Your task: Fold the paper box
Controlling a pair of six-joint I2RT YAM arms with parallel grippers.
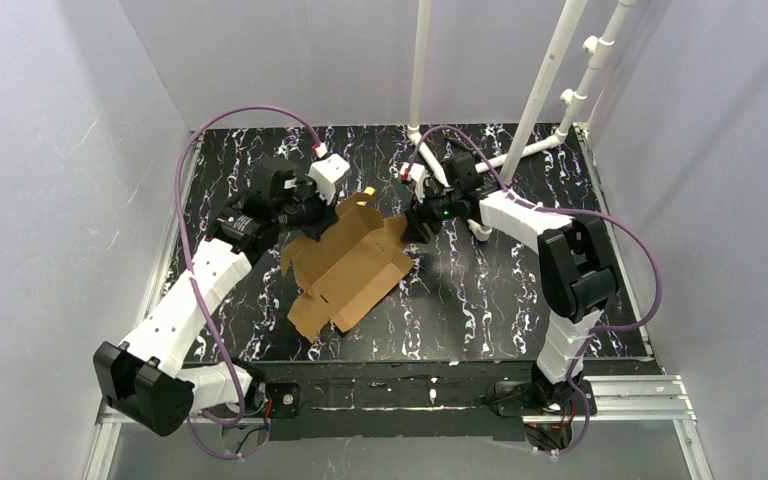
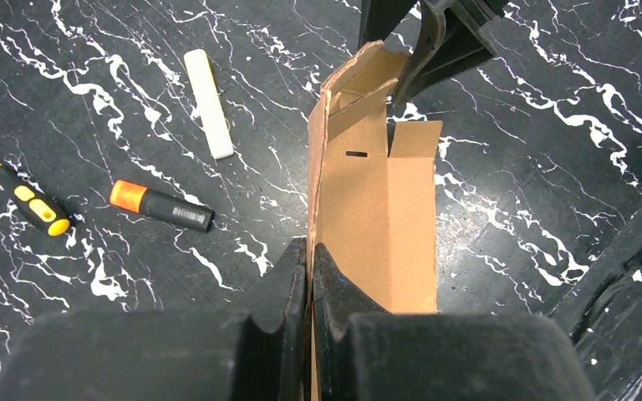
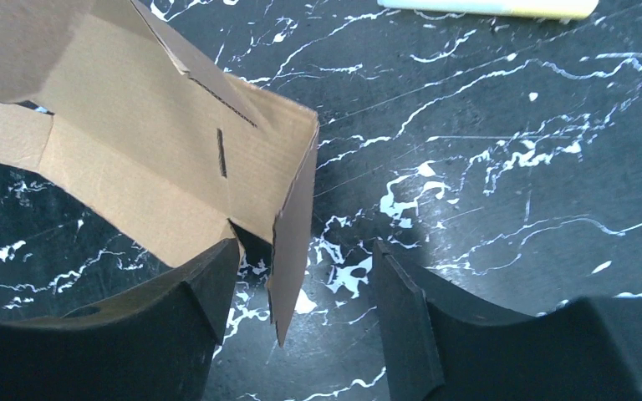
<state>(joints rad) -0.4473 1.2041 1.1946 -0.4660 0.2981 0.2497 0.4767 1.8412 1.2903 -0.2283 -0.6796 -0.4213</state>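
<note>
From above, the paper box [image 1: 348, 268] lay in the middle of the bench [image 1: 520, 300]. It was a brown corrugated die-cut sheet half raised into a trough with its flaps splayed, 1 arm at its far left end and the other at its far right corner. The bench top was glossy black with white marbled veins. In the left wrist view, the left jaws were clenched on the thin edge of an upright side wall [image 2: 316, 192]. A yellow-and-black screwdriver [image 2: 29, 200], an orange-capped marker [image 2: 160, 206] and a white bar [image 2: 209, 102] lay well apart from the box. In the right wrist view, the right jaws stood released, straddling a hanging corner flap [image 3: 291, 251] without pinching it. A narrow slot [image 3: 221, 153] pierced the panel beside it. The step seemed to be turning in that end flap. Done well, the left grip would anchor the wall while the right closed squarely near the crease and swung the flap along its score, since corrugated board probably buckles off-line.
</note>
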